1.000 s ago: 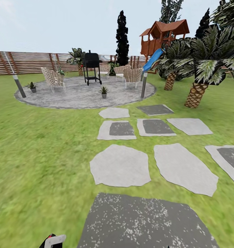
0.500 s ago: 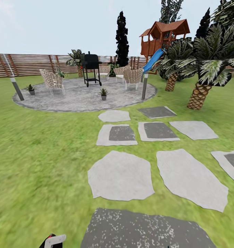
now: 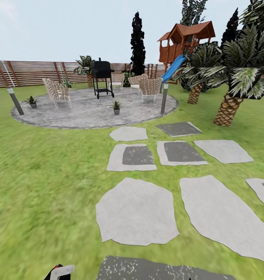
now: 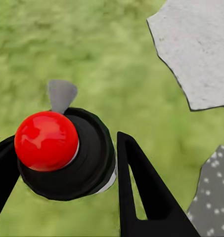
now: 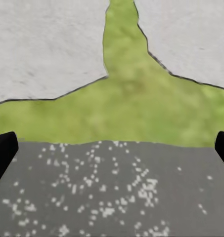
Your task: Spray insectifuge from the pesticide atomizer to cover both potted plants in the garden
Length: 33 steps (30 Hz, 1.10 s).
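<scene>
From my head camera the garden opens ahead: the round stone patio (image 3: 93,111) sits at about twelve o'clock, with one potted plant (image 3: 116,107) near its front edge and the other potted plant (image 3: 32,102) far out at ten o'clock beside a leaning grey post (image 3: 14,101); both are small rosettes of pointed green leaves in tiny grey pots. Stepping stones (image 3: 136,212) lead toward them, and at seven o'clock, at the very bottom edge, a white and red bit of the pesticide atomizer (image 3: 61,271) pokes into view. In my left wrist camera, my left gripper (image 4: 67,163) is clenched on the atomizer (image 4: 67,155), its black fingers (image 4: 141,192) pressed to either side; the bottle appears end-on as a round dark body with a glossy red cap and a small grey nozzle tab, though from this angle I can't be sure which way the nozzle faces. My right wrist camera looks down on grass and paving, and the right gripper (image 5: 112,148) hangs spread wide, holding nothing. The risk I judge from here: the far plant sits close to that post and a wicker chair (image 3: 56,92), so a careless approach could bump them, and spraying from a poor angle could leave leaves uncovered.
</scene>
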Motion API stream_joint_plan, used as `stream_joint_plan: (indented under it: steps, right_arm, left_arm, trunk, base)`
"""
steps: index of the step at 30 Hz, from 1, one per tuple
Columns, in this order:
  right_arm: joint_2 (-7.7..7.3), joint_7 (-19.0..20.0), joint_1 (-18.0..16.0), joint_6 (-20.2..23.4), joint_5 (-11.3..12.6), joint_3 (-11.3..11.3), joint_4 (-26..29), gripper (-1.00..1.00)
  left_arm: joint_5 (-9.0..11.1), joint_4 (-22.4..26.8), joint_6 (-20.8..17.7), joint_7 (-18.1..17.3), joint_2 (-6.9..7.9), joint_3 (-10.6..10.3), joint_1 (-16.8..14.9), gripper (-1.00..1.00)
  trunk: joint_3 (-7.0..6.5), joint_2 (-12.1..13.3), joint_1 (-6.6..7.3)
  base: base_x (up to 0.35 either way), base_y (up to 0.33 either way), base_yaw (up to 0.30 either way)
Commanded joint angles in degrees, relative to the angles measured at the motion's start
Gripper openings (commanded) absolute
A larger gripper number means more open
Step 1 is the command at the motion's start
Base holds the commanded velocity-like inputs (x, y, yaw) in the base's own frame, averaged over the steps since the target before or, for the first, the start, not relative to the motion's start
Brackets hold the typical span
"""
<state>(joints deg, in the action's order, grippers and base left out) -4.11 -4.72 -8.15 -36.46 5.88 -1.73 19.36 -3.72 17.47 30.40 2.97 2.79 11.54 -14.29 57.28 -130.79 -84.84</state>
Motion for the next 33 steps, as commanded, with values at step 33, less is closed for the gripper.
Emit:
stream_joint_plan:
  steps: [33]
  right_arm:
    - [-0.02,0.1,0.0,-0.2,0.5,-0.2,0.0,1.0]
  left_arm:
    - [-0.4,0.0,0.2,0.4,-0.02,0.1,0.0,-1.0]
  trunk:
    - [0.05,0.0,-0.02]
  base:
    - [0.338,-0.054,0.0]
